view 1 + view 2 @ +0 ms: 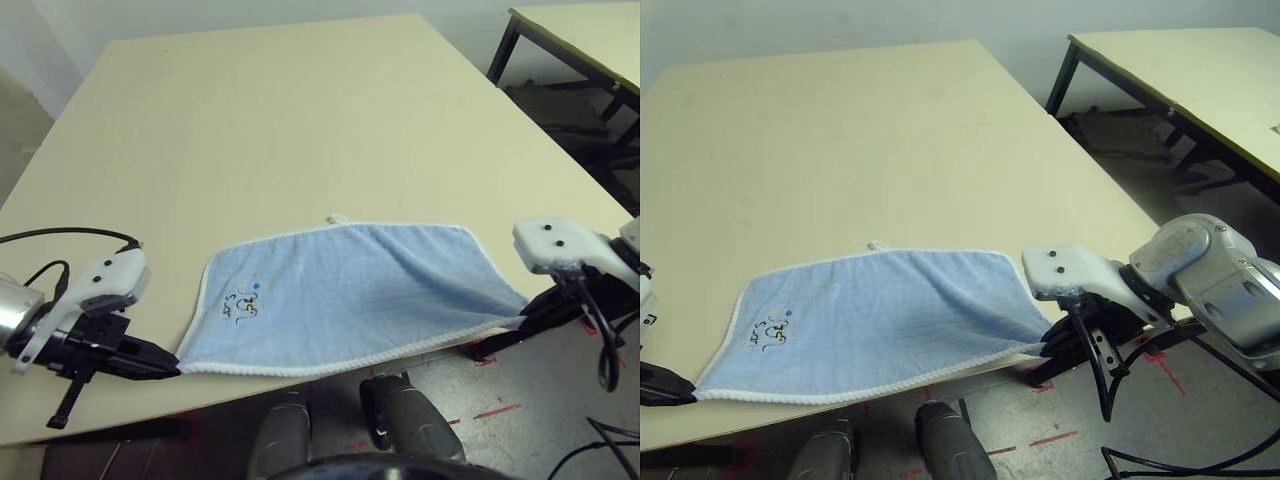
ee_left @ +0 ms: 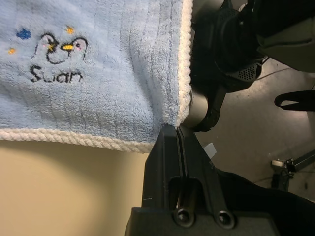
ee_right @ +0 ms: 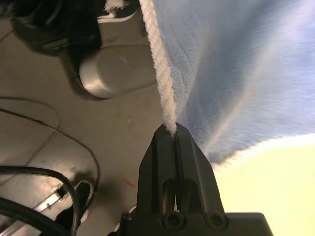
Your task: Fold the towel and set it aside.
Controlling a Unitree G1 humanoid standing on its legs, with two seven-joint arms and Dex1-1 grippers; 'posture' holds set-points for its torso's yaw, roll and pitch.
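The near edge of the towel (image 1: 350, 300) hangs just past the front edge of the table (image 1: 280, 120), stretched between the two grippers. On the left, the left gripper (image 1: 172, 366) reaches in low from the side, its silver forearm almost level and its black fingers pointing toward the right and a little down. In the left wrist view the fingers (image 2: 165, 152) are pressed together and pinch the near left corner of the towel, where the white stitched edging turns.

The towel lies spread on the table, its far edge flat with a small loop (image 1: 336, 218) in the middle. A penguin logo (image 1: 243, 303) with dark lettering sits near the left side. Toward the right the cloth lifts off the table and shows long folds running to the corner.

On the right, the right gripper (image 1: 1045, 345) comes in from the side, wrist bent, pointing down and inward. Its fingers (image 3: 160, 147) are closed tight on the white edging at the near right corner, beyond the table edge, above the floor (image 1: 1090, 420).
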